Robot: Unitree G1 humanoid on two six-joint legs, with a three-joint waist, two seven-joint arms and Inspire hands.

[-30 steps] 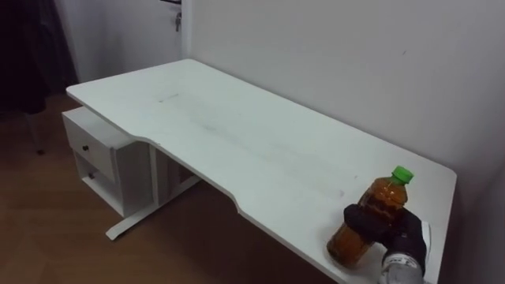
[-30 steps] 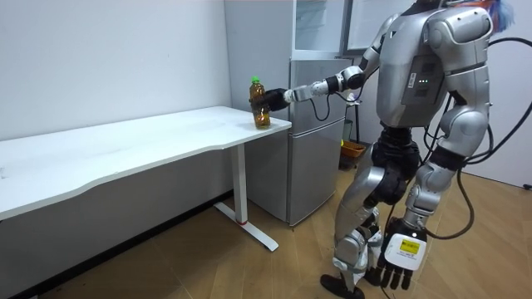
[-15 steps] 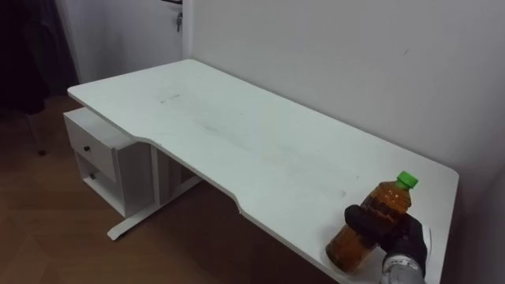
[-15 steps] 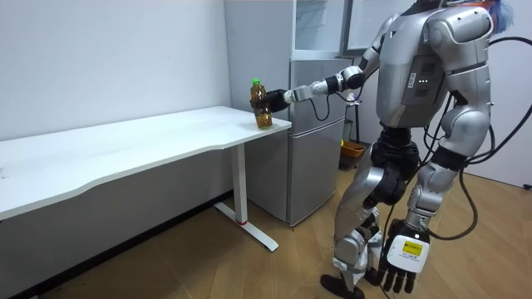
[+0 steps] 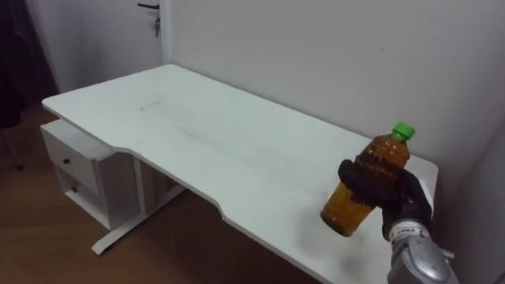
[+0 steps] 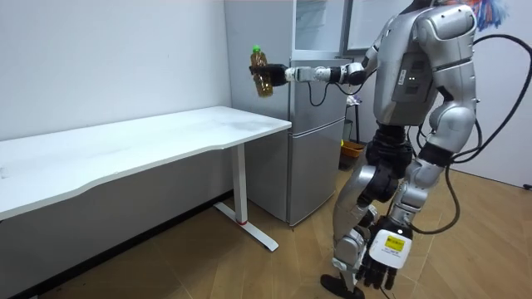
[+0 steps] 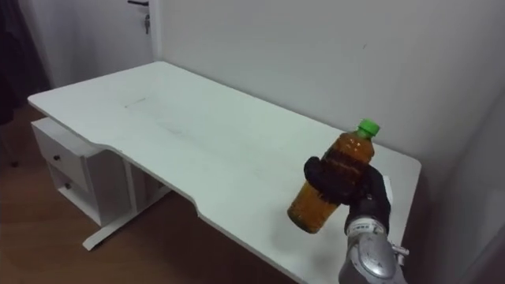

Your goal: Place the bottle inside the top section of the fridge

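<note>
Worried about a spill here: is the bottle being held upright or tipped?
Tipped. The bottle leans in the right robot hand, with its green cap on, higher than the base and off to the right.

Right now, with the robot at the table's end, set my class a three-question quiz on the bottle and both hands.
1. True or false: the amber plastic bottle with a green cap stands on the long white table.
2. Fill in: the left hand hangs low by the robot's legs, its fingers ____.
3. Which hand grips the bottle? A) left hand B) right hand C) neither

Key: 1 false, it is held tilted in the air above the table's end; 2 open; 3 B.
</note>
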